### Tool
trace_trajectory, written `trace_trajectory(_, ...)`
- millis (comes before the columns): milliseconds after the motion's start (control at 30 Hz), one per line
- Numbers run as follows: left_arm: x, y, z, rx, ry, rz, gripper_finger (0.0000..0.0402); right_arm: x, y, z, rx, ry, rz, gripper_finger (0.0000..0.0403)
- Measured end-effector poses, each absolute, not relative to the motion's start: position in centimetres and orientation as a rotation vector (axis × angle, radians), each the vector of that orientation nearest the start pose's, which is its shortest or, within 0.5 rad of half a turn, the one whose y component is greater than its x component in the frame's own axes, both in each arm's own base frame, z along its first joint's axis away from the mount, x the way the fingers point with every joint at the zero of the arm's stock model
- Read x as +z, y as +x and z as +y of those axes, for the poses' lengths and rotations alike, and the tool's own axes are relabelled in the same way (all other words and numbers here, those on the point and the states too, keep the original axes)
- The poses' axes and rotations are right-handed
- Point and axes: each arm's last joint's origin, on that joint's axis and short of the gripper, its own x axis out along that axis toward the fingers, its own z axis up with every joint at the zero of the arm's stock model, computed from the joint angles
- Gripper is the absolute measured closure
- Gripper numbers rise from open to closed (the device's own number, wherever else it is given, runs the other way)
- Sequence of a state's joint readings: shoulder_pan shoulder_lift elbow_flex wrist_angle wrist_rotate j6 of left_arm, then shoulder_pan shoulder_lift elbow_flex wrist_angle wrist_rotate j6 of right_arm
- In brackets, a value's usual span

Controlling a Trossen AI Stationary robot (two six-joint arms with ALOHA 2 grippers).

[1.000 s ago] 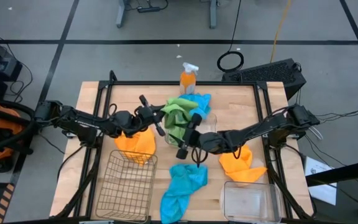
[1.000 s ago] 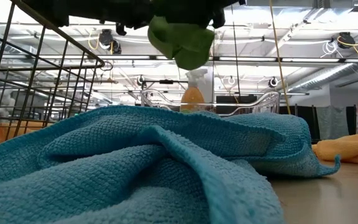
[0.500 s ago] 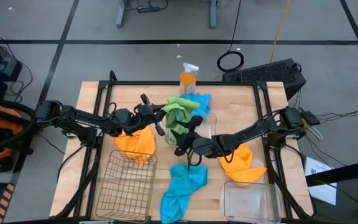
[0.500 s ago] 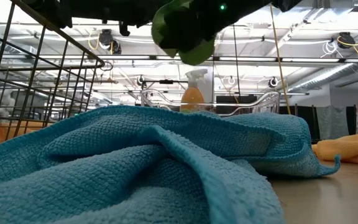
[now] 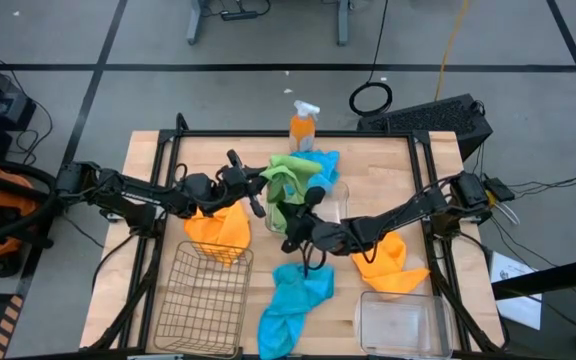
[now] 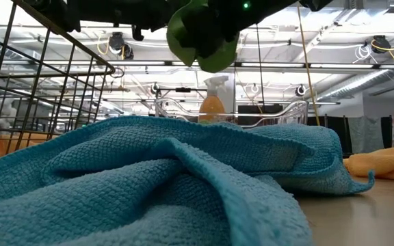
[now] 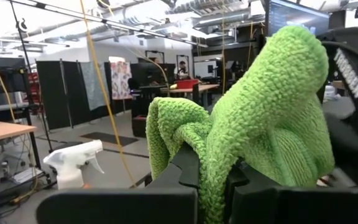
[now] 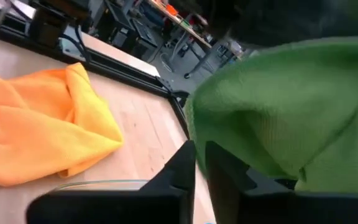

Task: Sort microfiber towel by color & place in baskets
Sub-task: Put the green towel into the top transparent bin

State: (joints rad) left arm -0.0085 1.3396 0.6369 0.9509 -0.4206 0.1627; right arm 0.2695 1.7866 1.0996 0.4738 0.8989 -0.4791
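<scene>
A green towel (image 5: 290,170) hangs above the table's middle, over a clear basket (image 5: 336,203). My left gripper (image 5: 261,190) is shut on it from the left. My right gripper (image 5: 290,222) comes from the right, its fingers nearly together at the towel's lower edge (image 8: 229,155). One blue towel (image 5: 293,298) lies near the front edge and fills the low view (image 6: 156,184). Another blue towel (image 5: 328,160) lies by the basket's far end. Two orange towels (image 5: 218,230) (image 5: 388,262) lie left and right of centre. My left gripper pinches a fold of the green towel (image 7: 215,177) between its two fingers, coming roughly level from the table's left. The cloth bulges up over the fingertips (image 7: 272,106) and is lifted clear of the table. My right gripper is nearly shut at the green towel's hanging lower edge (image 8: 197,134), coming from the table's right. Whether any cloth lies between the fingers does not show.
A wire basket (image 5: 203,295) stands at the front left and a second clear basket (image 5: 398,322) at the front right. An orange spray bottle (image 5: 303,125) stands at the table's far edge, behind the centre basket.
My right gripper has moved a little toward the green towel and down, rolling about its wrist. In the low view it now overlaps the hanging green cloth, where a second ago it stood apart. The towel stays held up by my left gripper.
</scene>
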Motion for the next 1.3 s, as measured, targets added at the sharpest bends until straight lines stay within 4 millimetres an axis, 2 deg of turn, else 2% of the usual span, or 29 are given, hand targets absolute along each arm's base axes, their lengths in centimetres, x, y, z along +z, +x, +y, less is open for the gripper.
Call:
trace_trajectory(133, 27.0, 27.7, 1.0, 0.431, 0.11, -0.194, 0.0393, 23.4, 37.9, 8.5, -0.577, -0.611, 0.338, 0.0322)
trace_trajectory(300, 26.9, 27.7, 1.0, 0.427, 0.086, -0.198, 0.0393, 23.3, 38.0, 7.8, -0.585, -0.617, 0.357, 0.0246)
trace_trajectory(433, 26.9, 27.7, 1.0, 0.427, 0.084, -0.198, 0.0393, 22.8, 38.3, 6.6, -0.549, -0.597, 0.387, 0.0222)
trace_trajectory(533, 26.9, 27.7, 1.0, 0.427, 0.084, -0.198, 0.0393, 22.8, 38.4, 5.9, -0.565, -0.567, 0.386, 0.0253)
trace_trajectory(667, 26.9, 27.7, 1.0, 0.427, 0.085, -0.196, 0.0393, 22.7, 38.4, 5.7, -0.569, -0.561, 0.39, 0.0359)
trace_trajectory(733, 26.8, 27.7, 1.0, 0.426, 0.088, -0.188, 0.0393, 22.8, 38.4, 5.7, -0.57, -0.573, 0.389, 0.0389)
trace_trajectory(867, 26.4, 27.8, 1.0, 0.424, 0.108, -0.142, 0.0393, 23.1, 38.2, 6.4, -0.555, -0.581, 0.383, 0.0395)
trace_trajectory(967, 26.1, 27.9, 1.0, 0.424, 0.138, -0.104, 0.0393, 24.3, 37.4, 7.4, -0.538, -0.574, 0.354, 0.0399)
trace_trajectory(1133, 25.9, 27.9, 0.9, 0.399, 0.165, -0.078, 0.0393, 26.6, 35.2, 8.2, -0.575, -0.561, 0.378, 0.0401)
trace_trajectory(1300, 25.3, 28.0, 0.6, 0.353, 0.18, -0.02, 0.0393, 28.9, 32.6, 7.8, -0.59, -0.45, 0.388, 0.0401)
